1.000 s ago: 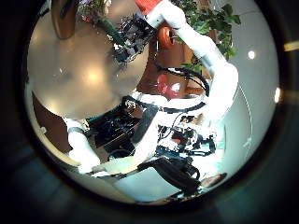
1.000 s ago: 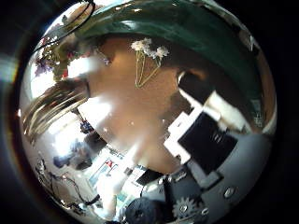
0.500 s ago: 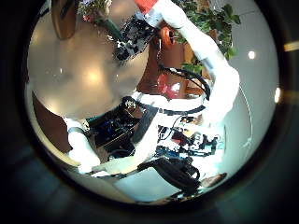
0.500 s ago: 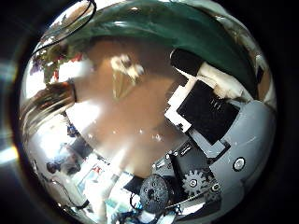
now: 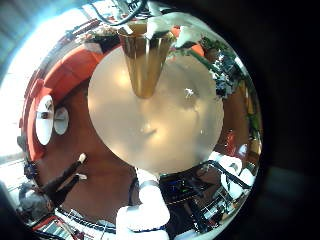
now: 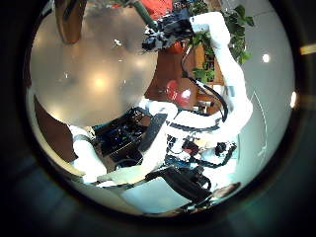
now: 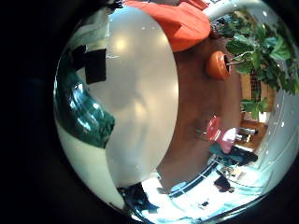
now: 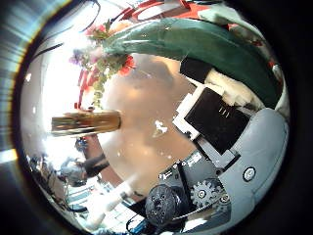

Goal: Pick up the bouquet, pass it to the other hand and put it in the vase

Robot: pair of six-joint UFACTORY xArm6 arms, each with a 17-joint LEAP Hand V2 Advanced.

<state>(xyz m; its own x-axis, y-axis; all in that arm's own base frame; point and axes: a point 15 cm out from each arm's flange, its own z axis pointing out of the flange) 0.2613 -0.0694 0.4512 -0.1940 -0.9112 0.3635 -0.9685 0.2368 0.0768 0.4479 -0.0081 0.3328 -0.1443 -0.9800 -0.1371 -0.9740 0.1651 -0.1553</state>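
Gripping bouquet (image 8: 103,61) by stems, right hand (image 6: 170,30) had fingers (image 8: 220,117) curled round it, wrapped stems running close across palm. Bouquet was held above table (image 5: 190,130), flower heads near vase (image 5: 145,55) but not in it. Vase stood upright on table. Left hand (image 5: 142,208) hung over table, fingers relaxed, holding nothing.
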